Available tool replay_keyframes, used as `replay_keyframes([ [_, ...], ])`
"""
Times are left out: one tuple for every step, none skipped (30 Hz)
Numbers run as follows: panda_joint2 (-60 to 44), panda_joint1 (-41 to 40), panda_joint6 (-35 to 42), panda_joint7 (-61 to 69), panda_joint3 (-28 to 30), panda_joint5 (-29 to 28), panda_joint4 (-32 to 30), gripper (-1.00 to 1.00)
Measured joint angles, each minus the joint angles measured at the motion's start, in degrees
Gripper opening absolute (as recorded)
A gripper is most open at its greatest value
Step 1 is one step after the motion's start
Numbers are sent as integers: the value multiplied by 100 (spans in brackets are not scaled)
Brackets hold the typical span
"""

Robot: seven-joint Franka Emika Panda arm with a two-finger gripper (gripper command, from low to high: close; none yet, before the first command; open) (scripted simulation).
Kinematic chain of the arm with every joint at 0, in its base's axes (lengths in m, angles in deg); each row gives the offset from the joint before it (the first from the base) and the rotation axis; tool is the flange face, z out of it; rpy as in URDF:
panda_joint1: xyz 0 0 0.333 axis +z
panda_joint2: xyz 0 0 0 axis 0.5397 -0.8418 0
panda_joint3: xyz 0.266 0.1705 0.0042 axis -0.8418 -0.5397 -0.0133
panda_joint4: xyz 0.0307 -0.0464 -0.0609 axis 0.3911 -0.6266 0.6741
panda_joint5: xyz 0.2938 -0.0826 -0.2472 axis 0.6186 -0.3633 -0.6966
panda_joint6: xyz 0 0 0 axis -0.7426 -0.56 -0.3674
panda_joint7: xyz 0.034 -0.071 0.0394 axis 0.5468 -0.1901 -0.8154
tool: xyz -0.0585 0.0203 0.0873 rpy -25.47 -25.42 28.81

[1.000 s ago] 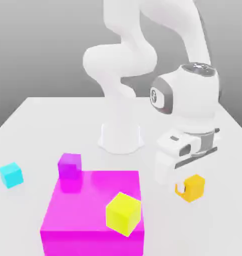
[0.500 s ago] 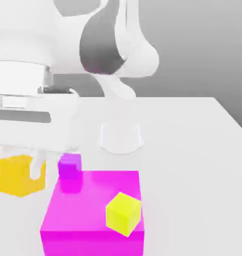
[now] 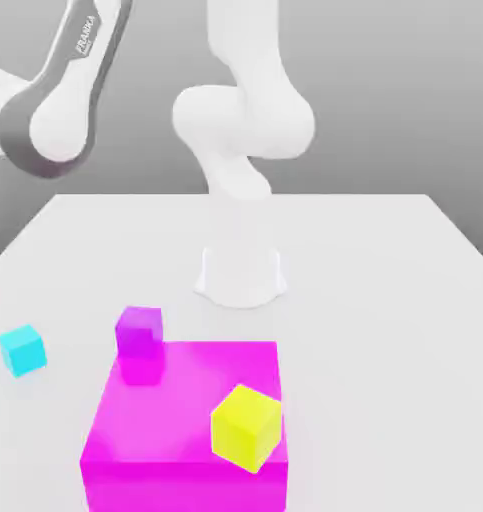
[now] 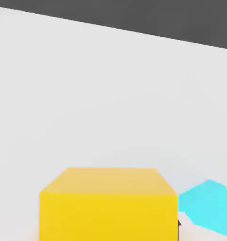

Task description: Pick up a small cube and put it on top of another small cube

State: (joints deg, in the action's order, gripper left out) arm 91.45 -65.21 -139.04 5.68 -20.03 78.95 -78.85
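The small orange-yellow cube (image 4: 108,207) looms close in the hand view, held off the white table with my gripper shut on it. Right beside it in that view, lower down on the table, lies the small cyan cube (image 4: 207,207). In the exterior view the cyan cube (image 3: 22,350) rests on the table near the left edge. My arm (image 3: 55,110) reaches out past the exterior view's left side, above that area.
A large magenta block (image 3: 185,430) fills the front middle of the table. A small purple cube (image 3: 139,330) stands at its back left corner and a larger lemon-yellow cube (image 3: 246,427) at its front right. The robot base (image 3: 242,275) stands behind.
The arm has swung from the exterior view's right across to the left, carrying the orange-yellow cube with it. The hand has passed beyond the left edge, near the cyan cube.
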Motion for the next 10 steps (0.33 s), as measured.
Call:
replay_keyframes([
  [8, -134, 26, -170, 63, -82, -147, -100],
  [-101, -203, -61, -187, 79, -29, -216, -100],
  [-266, -282, -205, -124, 28, 98, -247, -100],
  [-459, -284, -371, -14, -45, 270, -256, -100],
  [-664, -317, -545, 109, -160, 455, -254, -100],
  [-875, -373, -731, 258, -271, 665, -248, -100],
  [-1088, -460, -918, 410, -406, 877, -237, -100],
  [-1200, -510, -1017, 489, -480, 986, -231, 100],
  [-1200, -510, -1017, 488, -480, 986, -231, 100],
  [-1200, -510, -1017, 488, -480, 986, -231, 100],
])
